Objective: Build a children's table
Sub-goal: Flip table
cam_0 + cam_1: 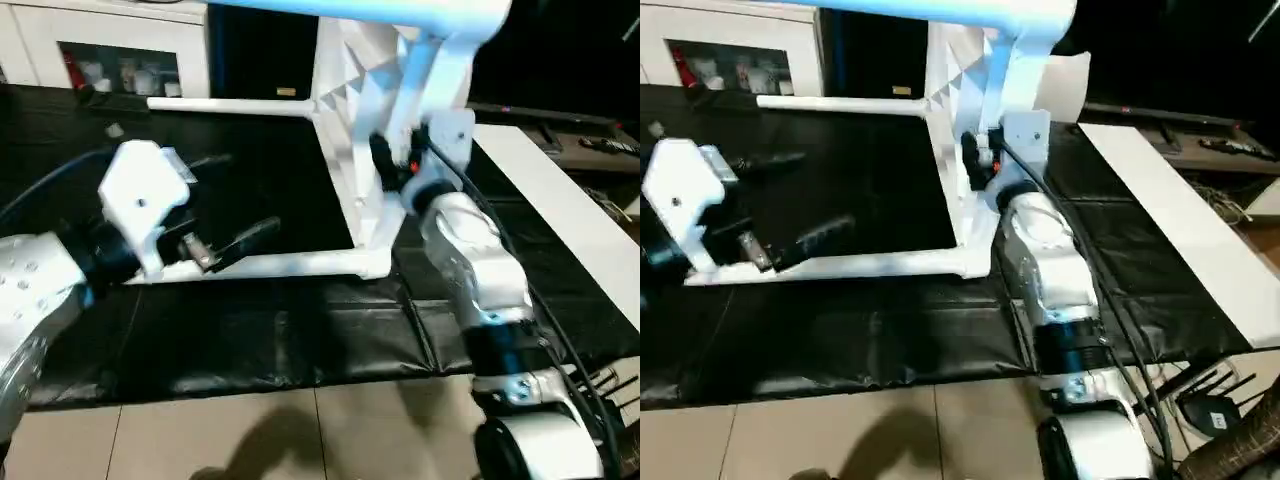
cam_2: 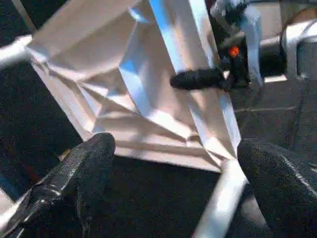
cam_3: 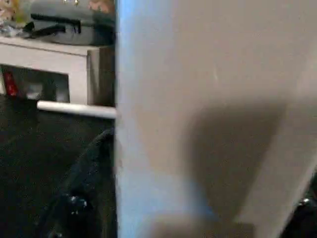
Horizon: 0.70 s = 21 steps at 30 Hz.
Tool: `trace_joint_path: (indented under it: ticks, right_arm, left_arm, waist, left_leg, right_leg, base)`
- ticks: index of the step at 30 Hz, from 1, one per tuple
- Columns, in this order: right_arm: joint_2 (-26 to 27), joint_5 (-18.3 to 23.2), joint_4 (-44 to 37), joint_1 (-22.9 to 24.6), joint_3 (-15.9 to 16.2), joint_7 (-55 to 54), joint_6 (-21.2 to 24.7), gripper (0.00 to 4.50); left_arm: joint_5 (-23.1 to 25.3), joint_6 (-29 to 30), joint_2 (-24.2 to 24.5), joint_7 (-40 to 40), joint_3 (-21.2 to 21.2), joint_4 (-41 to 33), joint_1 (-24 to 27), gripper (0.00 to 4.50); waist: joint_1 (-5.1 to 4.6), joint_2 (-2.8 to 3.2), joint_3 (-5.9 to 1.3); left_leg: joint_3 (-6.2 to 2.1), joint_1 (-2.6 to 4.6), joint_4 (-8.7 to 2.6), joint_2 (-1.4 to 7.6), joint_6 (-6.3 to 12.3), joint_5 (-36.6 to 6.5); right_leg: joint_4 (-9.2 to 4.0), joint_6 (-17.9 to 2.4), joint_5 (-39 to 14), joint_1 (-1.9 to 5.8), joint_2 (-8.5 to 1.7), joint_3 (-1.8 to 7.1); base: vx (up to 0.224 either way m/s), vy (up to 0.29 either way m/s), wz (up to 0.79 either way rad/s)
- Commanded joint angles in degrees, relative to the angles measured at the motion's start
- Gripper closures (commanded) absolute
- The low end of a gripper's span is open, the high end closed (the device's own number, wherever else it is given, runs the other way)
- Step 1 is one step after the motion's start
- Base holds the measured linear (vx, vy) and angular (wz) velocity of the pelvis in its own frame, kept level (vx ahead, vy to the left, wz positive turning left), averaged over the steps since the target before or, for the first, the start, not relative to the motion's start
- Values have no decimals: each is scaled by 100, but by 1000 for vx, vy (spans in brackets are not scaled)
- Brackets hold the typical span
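White cabinet (image 1: 105,45) behind tabletop (image 1: 350,150)

No text, label, brand, number or sign can be read in any view. The items behind the glass of the white cabinet (image 1: 120,70) may carry print, but they are too blurred to make out.

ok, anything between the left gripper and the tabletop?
Only black mat and a white rail, seen in the left eye view. Left gripper hangs open beside the tabletop.
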Motion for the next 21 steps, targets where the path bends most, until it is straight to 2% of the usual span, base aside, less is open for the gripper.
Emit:
trace_joint_path:
  ticks: [1, 4, 5, 7, 10, 11, 13, 14, 16, 17, 19, 21]
  right_arm:
    - [-75, 31, -8, 74, -70, -3, -39, 90]
    - [-126, 10, 71, 165, -118, 64, -80, 57]
    - [-145, 37, 67, 210, -107, 136, 29, 52]
    - [-157, 16, 45, 293, -96, 101, 221, 36]
    - [-223, -48, 117, 333, -37, 168, 160, 3]
    - [-227, -53, 122, 334, -32, 174, 151, 3]
    - [-254, -36, 183, 355, -26, 291, 18, 3]
    - [-335, -83, 210, 372, 49, 485, -229, 3]
    - [-404, -125, 158, 426, 105, 604, -326, 3]
    - [-372, 11, 116, 451, 65, 720, -256, 3]
    - [-345, 77, 28, 492, 63, 756, -136, 3]
    - [-329, 35, 53, 496, 93, 751, -374, 3]
  left_arm:
    - [102, -121, 34, -36, -137, -94, -140, 0]
    - [157, -266, 26, -22, -120, -71, -338, 0]
    - [192, -359, 31, -17, -114, -38, -400, 0]
    - [287, -566, 34, -16, -107, 34, -480, 0]
    - [451, -815, -19, 10, -121, 134, -582, 0]
    - [461, -831, -20, 11, -122, 138, -588, 0]
    - [586, -1047, 2, -12, -158, 205, -706, 0]
    - [659, -1166, 32, -56, -212, 259, -793, 0]
    - [744, -1325, 37, -72, -237, 306, -864, 0]
    - [790, -1436, 34, -82, -242, 333, -910, 0]
    - [909, -1673, 24, -34, -201, 405, -1019, 0]
    - [1064, -1865, 15, 27, -199, 476, -1093, 0]
  waist:
    - [-20, 170, -314]
    - [-18, 173, -319]
    - [-12, 196, -316]
    - [-12, 176, -318]
    - [-30, 178, -321]
    - [-24, 191, -321]
    - [-25, 182, -318]
    - [-20, 204, -318]
    - [-16, 188, -310]
    - [-14, 202, -313]
    - [-20, 191, -317]
    - [-18, 192, -324]
  left_leg:
    - [-31, 73, -410, 133, -628, -987]
    - [-24, 85, -399, 129, -627, -1006]
    - [-28, 88, -401, 130, -638, -1004]
    - [-32, 80, -401, 135, -637, -1005]
    - [-35, 80, -399, 133, -663, -1110]
    - [-37, 78, -397, 128, -655, -1132]
    - [-37, 85, -396, 133, -633, -1227]
    - [-44, 90, -399, 136, -628, -1262]
    - [-46, 84, -398, 144, -618, -1290]
    - [-44, 90, -394, 140, -609, -1285]
    - [-54, 77, -399, 144, -577, -1262]
    - [-55, 76, -400, 155, -587, -1232]
  right_leg:
    - [-393, -247, -823, 256, -410, 376]
    - [-398, -266, -834, 247, -410, 381]
    - [-398, -271, -828, 246, -409, 379]
    - [-404, -267, -807, 259, -407, 377]
    - [-407, -257, -955, 249, -412, 372]
    - [-418, -254, -1006, 248, -416, 373]
    - [-443, -220, -1189, 239, -423, 373]
    - [-447, -226, -1218, 233, -427, 368]
    - [-451, -247, -1264, 229, -430, 369]
    - [-450, -258, -1245, 225, -429, 372]
    - [-449, -277, -1182, 237, -425, 371]
    - [-439, -305, -1103, 236, -429, 367]
  base:
    - [0, 0, 0]
    - [0, 0, 0]
    - [0, 0, 0]
    - [0, 0, 0]
    - [0, 0, 0]
    - [0, 0, 0]
    - [0, 0, 0]
    - [0, 0, 0]
    - [0, 0, 0]
    - [0, 0, 0]
    - [0, 0, 0]
    - [0, 0, 0]
